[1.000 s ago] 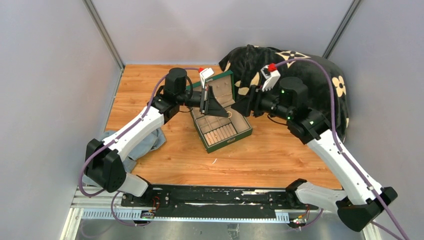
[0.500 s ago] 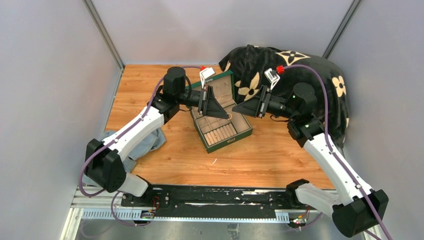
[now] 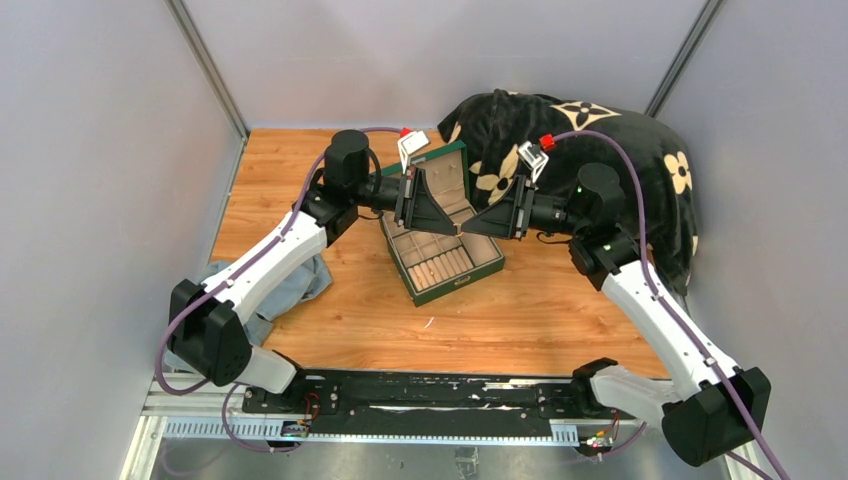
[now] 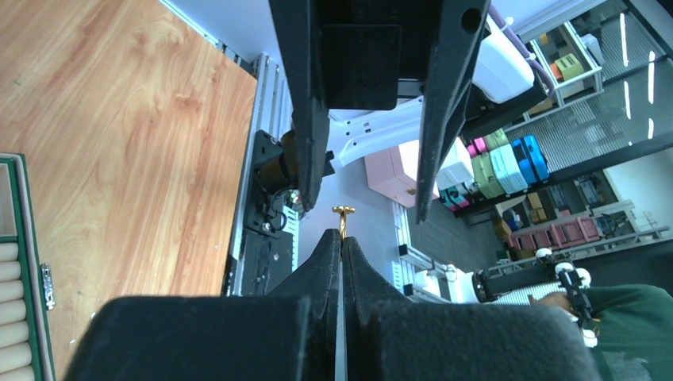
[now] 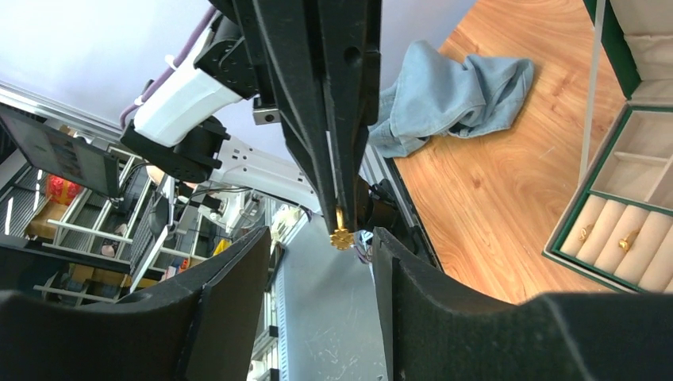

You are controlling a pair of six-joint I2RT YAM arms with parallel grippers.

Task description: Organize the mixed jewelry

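My left gripper (image 4: 341, 238) is shut on a tiny gold-coloured jewelry piece (image 4: 343, 213), a ring with a flower-shaped head that sticks out past the tips. It hovers above the open green box (image 3: 455, 285). My right gripper (image 5: 321, 238) is open and faces the left gripper (image 3: 456, 229) tip to tip. Its two fingers stand either side of the gold piece (image 5: 342, 237) without touching it. Two more small gold pieces (image 5: 585, 232) lie in the box's padded rolls. No silvery cluster is in view.
The box lid (image 3: 445, 175) stands open behind the grippers. A black blanket with tan flowers (image 3: 620, 150) fills the back right. A blue-grey cloth (image 3: 290, 285) lies at the left near the left arm. A thin pale sliver (image 3: 429, 322) lies in front of the box.
My right arm has turned its open gripper at the left gripper's tips. The left gripper has barely moved and still holds the gold piece.
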